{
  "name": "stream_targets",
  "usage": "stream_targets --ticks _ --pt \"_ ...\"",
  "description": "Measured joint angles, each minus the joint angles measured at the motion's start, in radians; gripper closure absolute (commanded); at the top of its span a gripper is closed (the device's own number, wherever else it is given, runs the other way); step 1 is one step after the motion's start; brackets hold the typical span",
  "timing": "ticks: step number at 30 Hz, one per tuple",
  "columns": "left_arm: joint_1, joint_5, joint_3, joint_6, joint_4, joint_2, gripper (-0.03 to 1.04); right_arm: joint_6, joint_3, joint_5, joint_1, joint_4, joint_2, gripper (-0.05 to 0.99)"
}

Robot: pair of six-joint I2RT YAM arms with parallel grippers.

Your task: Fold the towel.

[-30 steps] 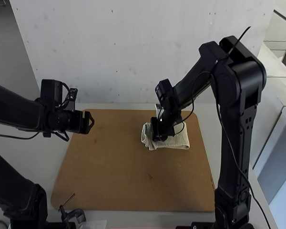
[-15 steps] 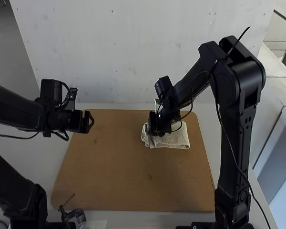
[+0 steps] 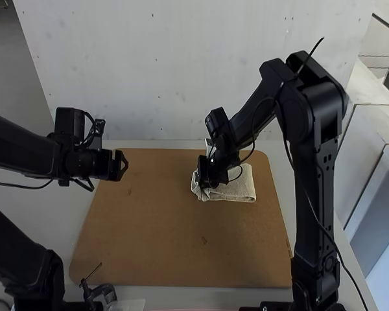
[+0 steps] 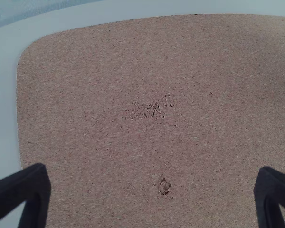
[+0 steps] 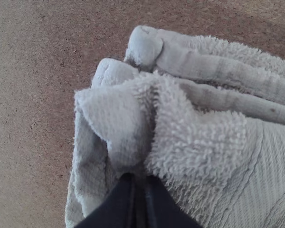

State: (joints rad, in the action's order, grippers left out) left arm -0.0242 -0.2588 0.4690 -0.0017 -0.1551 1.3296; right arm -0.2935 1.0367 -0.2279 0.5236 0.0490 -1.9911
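Off to the left, above the brown board's edge, the left gripper (image 3: 122,166) stands open and away from the cloth. In the left wrist view, bare board shows between the wide-set fingers of that gripper (image 4: 149,197). The right gripper (image 3: 205,184) is at the left end of the pale towel (image 3: 238,188), which lies folded in layers on the board's right half. Seen from the right wrist, the towel (image 5: 199,142) is bunched and puckered at the tips of the right gripper (image 5: 141,190), whose fingers are together, pinching a bit of its upper layer.
The brown board (image 3: 149,227) covers most of the white table (image 3: 282,162). A pale wall (image 3: 181,71) rises behind the table. A small dark clamp-like object (image 3: 102,293) is at the near left edge.
The right gripper has moved left and slightly nearer along the towel. Over the last half second the towel has shifted slightly left with it. The left arm has stayed still.
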Motion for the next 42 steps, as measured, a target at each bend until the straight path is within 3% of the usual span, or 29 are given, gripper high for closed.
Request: stream_targets --ticks 2,4,5,7,8,11,18,22,25,31,42 --pt "0.000 0.000 0.000 0.000 0.000 0.000 0.05 -0.003 0.002 0.000 0.000 -0.003 0.000 0.82" --pt "0.000 0.000 0.000 0.000 0.000 0.000 0.05 -0.006 0.002 -0.001 0.000 -0.011 0.000 0.63" --pt "0.000 0.000 0.000 0.000 -0.001 0.000 0.05 -0.010 0.002 -0.004 0.000 -0.019 0.000 0.46" --pt "0.000 0.000 0.000 0.000 -0.001 0.000 0.05 -0.023 0.003 -0.011 -0.003 -0.026 0.004 0.36" --pt "0.000 0.000 0.000 0.000 -0.003 0.000 0.05 -0.026 0.003 -0.011 -0.005 -0.026 0.015 0.23" --pt "0.000 0.000 -0.006 0.000 -0.023 -0.005 0.05 -0.034 0.039 -0.002 -0.025 -0.016 0.061 -0.03" --pt "0.000 0.001 -0.021 -0.003 -0.042 -0.119 0.06 -0.028 0.196 0.045 -0.192 0.038 0.246 -0.03" --pt "0.000 0.005 -0.021 -0.021 -0.043 -0.212 0.06 0.024 0.230 0.130 -0.287 0.054 0.415 -0.03" --pt "0.000 0.019 -0.036 -0.023 -0.044 -0.269 0.06 0.066 0.218 0.164 -0.314 0.053 0.515 -0.03" --pt "-0.027 0.084 -0.082 -0.030 -0.039 -0.351 0.06 0.183 0.017 0.227 -0.403 -0.071 0.750 -0.03" --pt "-0.031 0.121 -0.148 -0.030 -0.044 -0.674 0.06 0.224 -0.253 0.249 -0.570 -0.218 1.142 -0.03"
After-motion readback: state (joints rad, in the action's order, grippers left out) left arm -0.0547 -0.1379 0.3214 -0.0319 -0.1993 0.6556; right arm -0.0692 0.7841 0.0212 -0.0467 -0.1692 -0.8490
